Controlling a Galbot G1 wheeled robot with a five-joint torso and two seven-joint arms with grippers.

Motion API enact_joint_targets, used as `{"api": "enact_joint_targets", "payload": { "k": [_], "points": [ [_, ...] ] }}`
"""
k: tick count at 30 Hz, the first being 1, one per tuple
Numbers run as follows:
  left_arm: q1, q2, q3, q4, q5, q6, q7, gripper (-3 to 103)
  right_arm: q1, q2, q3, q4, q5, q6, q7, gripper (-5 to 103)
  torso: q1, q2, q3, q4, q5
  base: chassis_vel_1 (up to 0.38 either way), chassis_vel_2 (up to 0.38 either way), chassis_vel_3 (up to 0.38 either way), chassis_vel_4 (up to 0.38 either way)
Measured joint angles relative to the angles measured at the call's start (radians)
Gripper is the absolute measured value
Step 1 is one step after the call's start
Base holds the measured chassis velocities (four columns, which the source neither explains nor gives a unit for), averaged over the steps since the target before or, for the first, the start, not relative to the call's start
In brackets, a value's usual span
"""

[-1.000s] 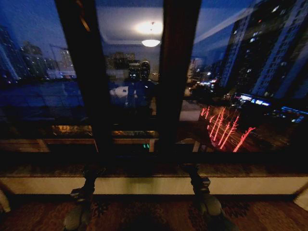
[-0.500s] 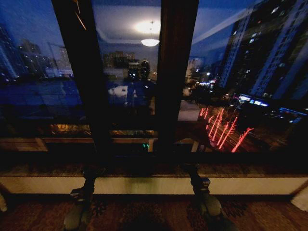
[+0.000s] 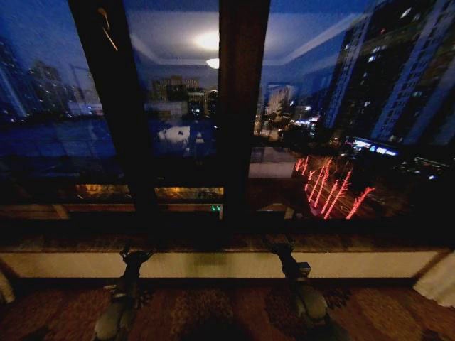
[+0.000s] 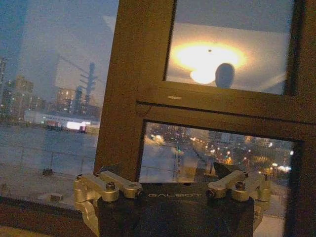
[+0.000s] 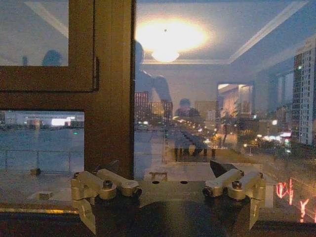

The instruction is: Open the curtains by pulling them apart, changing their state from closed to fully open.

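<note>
at low edges of head view, two cream curtain slivers: left curtain panel (image 3: 6,290), right curtain panel (image 3: 436,280), pulled far apart, bare window (image 3: 341,106) between. two dark wooden mullions (image 3: 242,114). two arms lowered over patterned carpet (image 3: 213,309), aimed at pale sill (image 3: 220,264). left gripper (image 3: 133,254) released, jaws spread wide; right gripper (image 3: 283,250) likewise released, grasping nothing. brass-coloured finger links, black housing.
</note>
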Motion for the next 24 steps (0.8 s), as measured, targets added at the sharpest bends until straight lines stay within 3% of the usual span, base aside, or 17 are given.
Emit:
{"api": "enact_joint_targets", "payload": {
  "k": [10, 24],
  "points": [
    [0.000, 0.000, 0.000, 0.000, 0.000, 0.000, 0.000, 100, 0.000, 0.000, 0.000, 0.000, 0.000, 0.000, 0.000, 100, 0.000, 0.000, 0.000, 0.0002, 0.0000, 0.223, -0.409, -0.210, 0.411],
    [0.000, 0.000, 0.000, 0.000, 0.000, 0.000, 0.000, 100, 0.000, 0.000, 0.000, 0.000, 0.000, 0.000, 0.000, 100, 0.000, 0.000, 0.000, 0.0002, -0.0004, 0.360, -0.347, -0.352, 0.335]
  ]
}}
